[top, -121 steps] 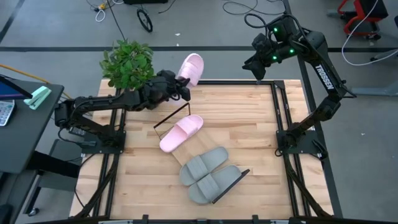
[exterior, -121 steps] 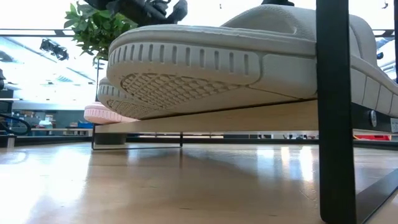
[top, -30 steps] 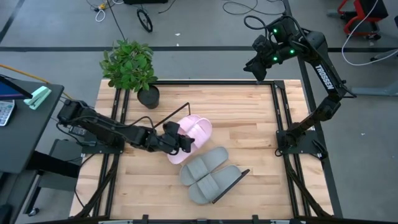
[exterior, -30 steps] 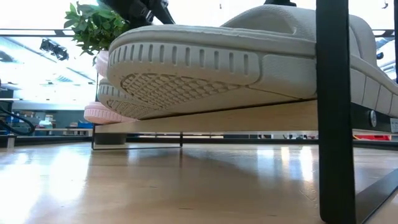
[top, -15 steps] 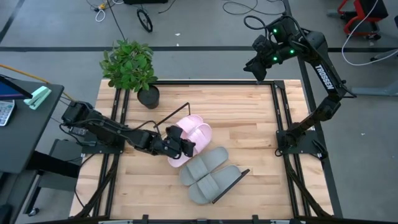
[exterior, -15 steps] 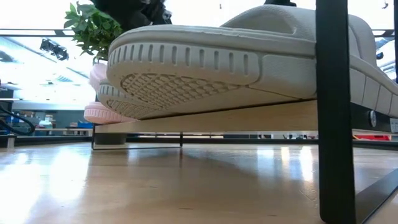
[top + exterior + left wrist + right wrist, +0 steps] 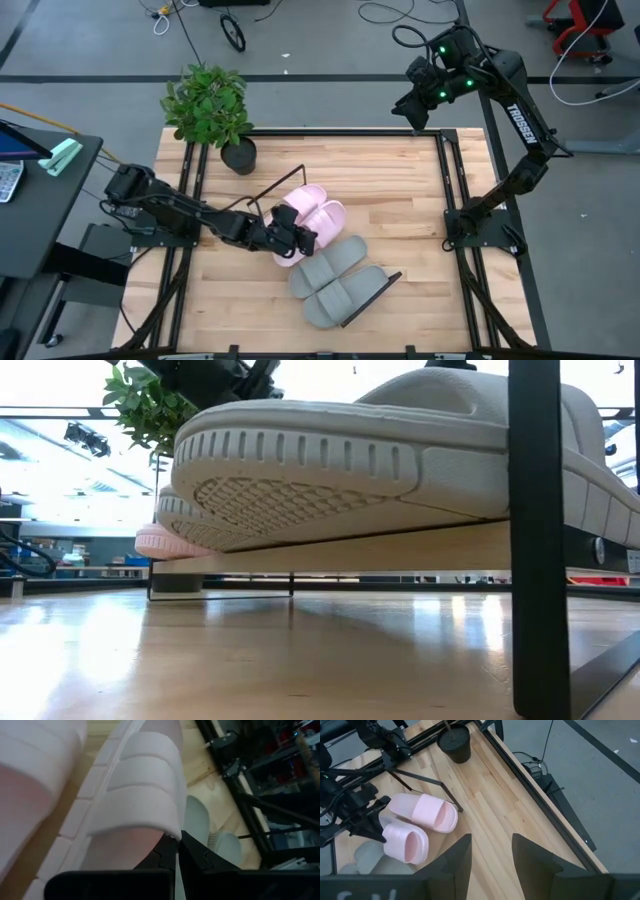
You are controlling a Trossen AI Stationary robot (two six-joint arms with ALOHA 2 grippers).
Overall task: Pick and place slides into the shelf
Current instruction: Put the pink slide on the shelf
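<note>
Two pale pink slides (image 7: 318,212) lie side by side over the far end of the shelf (image 7: 372,298), and two grey slides (image 7: 335,280) rest on their soles on its near end. The low view shows a grey slide's sole (image 7: 330,470) on the shelf's wooden board (image 7: 400,545). My left gripper (image 7: 298,240) is shut on the pink slide (image 7: 405,842) next to the grey ones. My right gripper (image 7: 490,855) hangs open, high above the table's far right corner. My left gripper pinches the edge of the pink slide's ribbed strap (image 7: 169,831) between its two fingers (image 7: 192,855). The fingers come slanting down from the table's left. The slide lies level beside the other pink slide (image 7: 30,775); I cannot tell if its sole rests on the shelf.
A potted plant (image 7: 238,155) stands at the table's far left corner. Dark rails (image 7: 440,200) frame the tabletop. Bare wood (image 7: 390,190) lies to the right of the slides and on the near left.
My left gripper, still shut on the strap, has gone down and toward the table's right and near edges. The pink slide has come down with it, close beside the other pink slide.
</note>
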